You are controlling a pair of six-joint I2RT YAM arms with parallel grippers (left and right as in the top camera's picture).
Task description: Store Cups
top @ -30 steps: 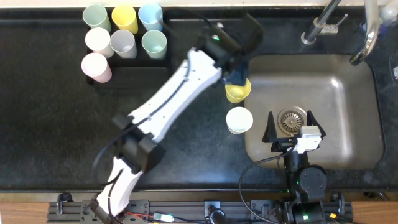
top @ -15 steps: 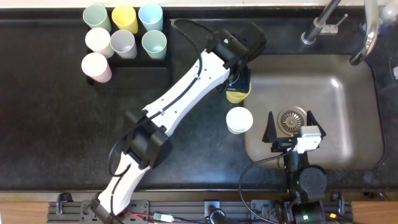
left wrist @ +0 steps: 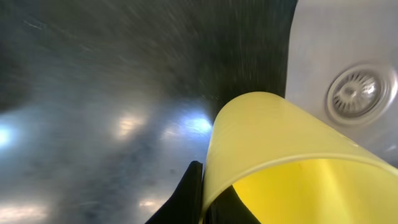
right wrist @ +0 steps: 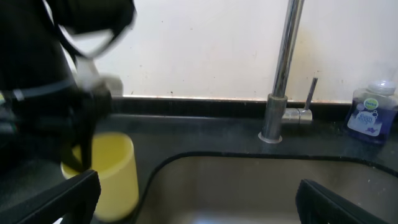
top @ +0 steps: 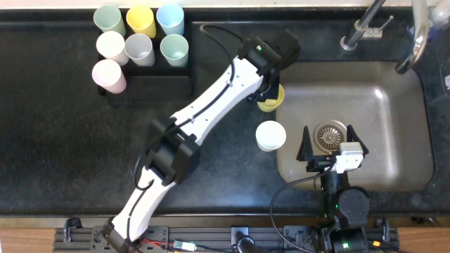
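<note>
A yellow cup point(top: 271, 100) stands at the counter's edge beside the sink's left rim. My left gripper point(top: 268, 89) is shut on its rim point(left wrist: 261, 124), one dark finger point(left wrist: 194, 193) outside the wall. From the right wrist, the same yellow cup point(right wrist: 113, 173) appears under the left arm point(right wrist: 50, 81). A white cup point(top: 271, 135) stands upright just nearer, untouched. Several pastel cups point(top: 139, 39) are grouped at the back left of the counter. My right gripper point(top: 330, 143) hangs open over the sink near the drain point(top: 328, 135), holding nothing.
The steel sink point(top: 394, 105) takes up the right side, with a faucet point(right wrist: 283, 74) behind it and a blue soap bottle point(right wrist: 370, 115) at the far right. A pink cup point(top: 109, 76) stands at the front of the cup group. Dark counter point(top: 70, 140) lies open on the left.
The left arm's wrist swung right over the yellow cup and its elbow shifted; the cup barely moved. The right arm stayed still.
</note>
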